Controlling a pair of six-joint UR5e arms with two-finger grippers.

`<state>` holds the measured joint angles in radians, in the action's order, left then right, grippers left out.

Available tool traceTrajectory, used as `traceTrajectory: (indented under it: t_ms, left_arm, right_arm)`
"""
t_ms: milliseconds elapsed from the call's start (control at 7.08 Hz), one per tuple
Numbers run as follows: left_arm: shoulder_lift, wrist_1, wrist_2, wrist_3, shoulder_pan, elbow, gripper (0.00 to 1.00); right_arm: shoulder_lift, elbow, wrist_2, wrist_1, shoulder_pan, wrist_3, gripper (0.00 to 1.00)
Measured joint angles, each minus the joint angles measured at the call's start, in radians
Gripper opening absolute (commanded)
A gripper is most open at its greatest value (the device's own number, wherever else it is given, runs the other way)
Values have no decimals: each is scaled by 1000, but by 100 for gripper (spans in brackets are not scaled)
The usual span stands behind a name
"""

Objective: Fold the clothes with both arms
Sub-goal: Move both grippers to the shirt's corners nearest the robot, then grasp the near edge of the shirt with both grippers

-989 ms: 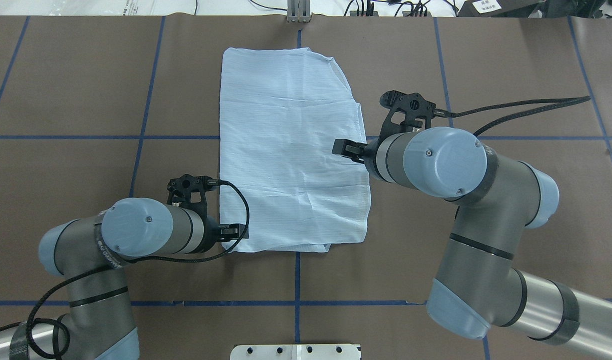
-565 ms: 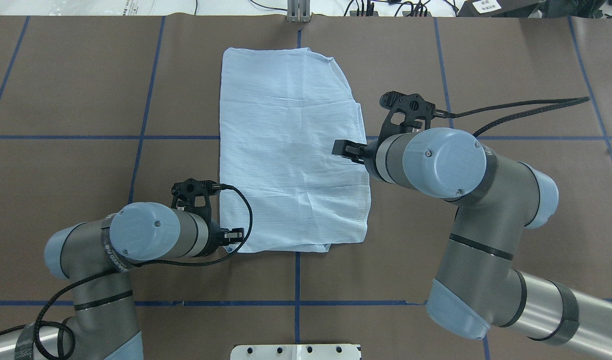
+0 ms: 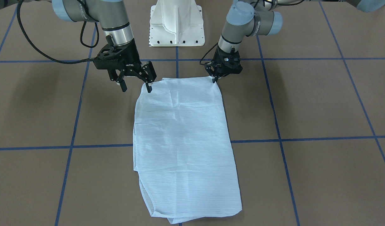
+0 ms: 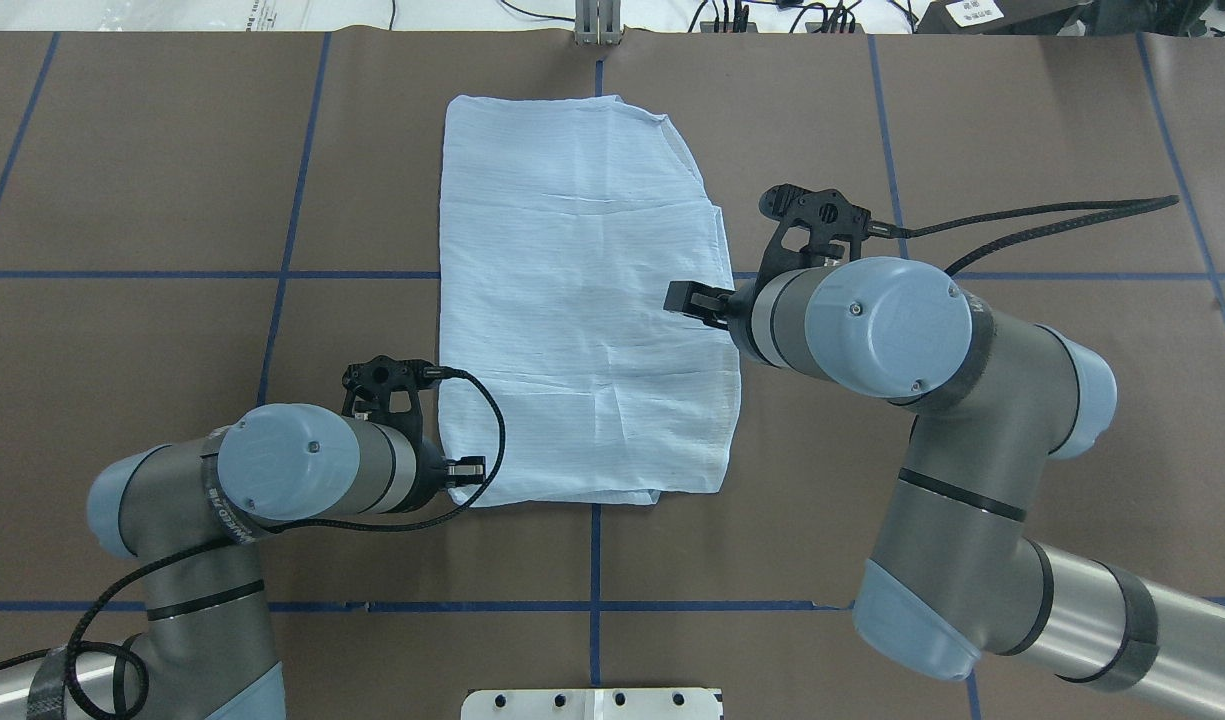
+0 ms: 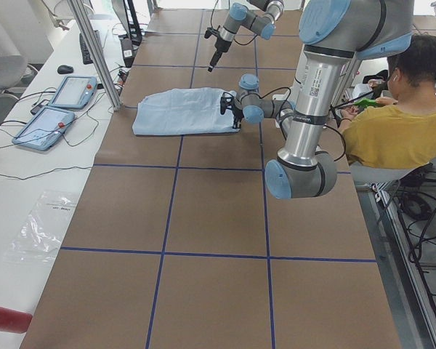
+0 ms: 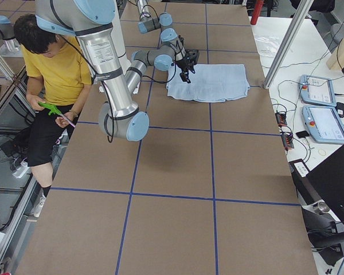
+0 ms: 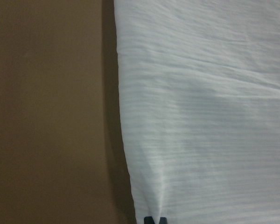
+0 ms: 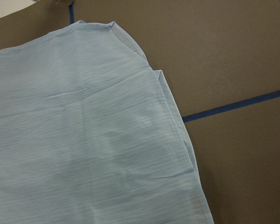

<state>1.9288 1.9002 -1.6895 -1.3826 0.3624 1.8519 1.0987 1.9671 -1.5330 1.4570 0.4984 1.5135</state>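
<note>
The shirt (image 4: pixel 582 300) is pinched at its corner nearest the table's (image 4: pixel 172 150) robot-side edge by the left gripper (image 4: pixel 467 468); the right gripper (image 3: pixel 136 89) is held with fingers spread over the other side, presumably for a matching grip.

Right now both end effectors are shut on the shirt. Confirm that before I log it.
Only one is. The left end effector is shut on a corner of the shirt. The right end effector is open, its fingers spread by the shirt's edge. The front-facing view shows this.
</note>
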Motion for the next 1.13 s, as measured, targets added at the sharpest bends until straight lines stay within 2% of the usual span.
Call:
traceTrajectory:
  t_ms: [141, 283, 424, 848, 1130]
  left_arm:
    - [-3, 0, 1, 1, 6, 5, 0]
    - [-4, 0, 1, 0, 8, 6, 0]
    - [-4, 0, 2, -3, 7, 7, 0]
    - [-5, 0, 17, -8, 1, 8, 0]
    - [-6, 1, 19, -9, 1, 9, 0]
  right_arm:
    - [-3, 2, 4, 0, -15, 53, 91]
    - [-3, 5, 18, 3, -49, 140, 72]
    - [-3, 4, 40, 11, -103, 276, 63]
    - [-24, -47, 91, 86, -277, 666, 62]
    - [-69, -121, 121, 96, -319, 752, 61]
